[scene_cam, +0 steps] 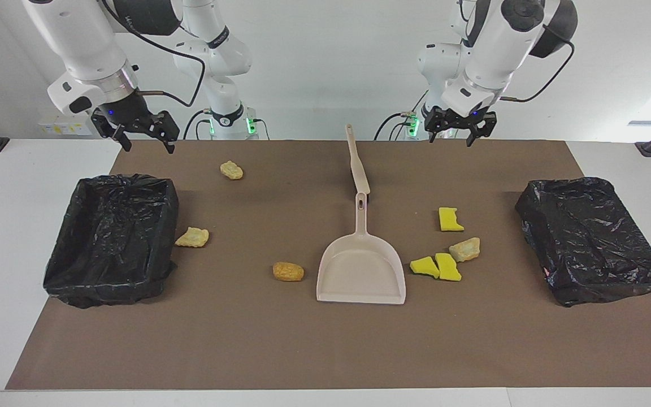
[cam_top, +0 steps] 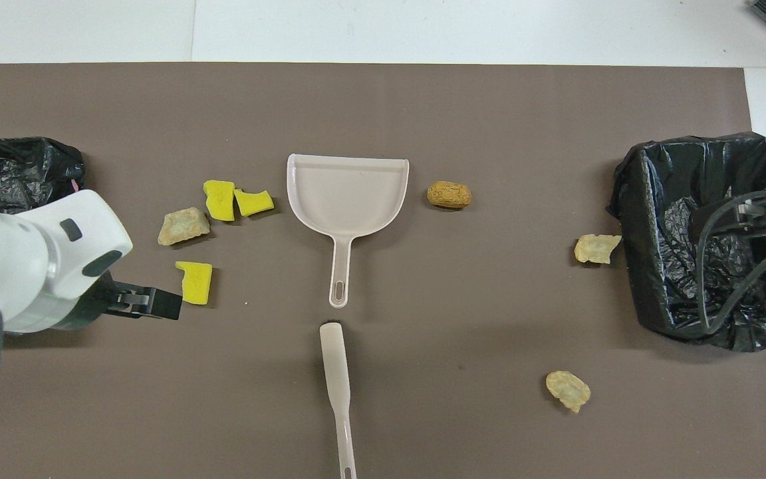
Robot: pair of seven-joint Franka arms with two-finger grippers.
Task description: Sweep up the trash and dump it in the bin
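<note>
Left gripper (scene_cam: 452, 133): you have it up in the air with its fingers spread and nothing between them, over the mat, toward the left arm's end from the brush.
Right gripper (scene_cam: 143, 137): yours waits raised, released and empty, over the mat edge by the open bin.
Trash (scene_cam: 443, 264): you can count seven scraps on the brown mat (scene_cam: 303, 345); three yellow sponge pieces and one tan lump cluster beside the dustpan toward the left arm's end, and three tan to orange lumps lie toward the right arm's end.
Dustpan (scene_cam: 361, 271): flat at mid-mat, handle pointing to the robots.
Brush (scene_cam: 357, 164): lies just past that handle, nearer the robots.
Bins: the open bin (scene_cam: 112, 237) sits at the right arm's end, the other black-bagged bin (scene_cam: 591, 246) at the left arm's end.
</note>
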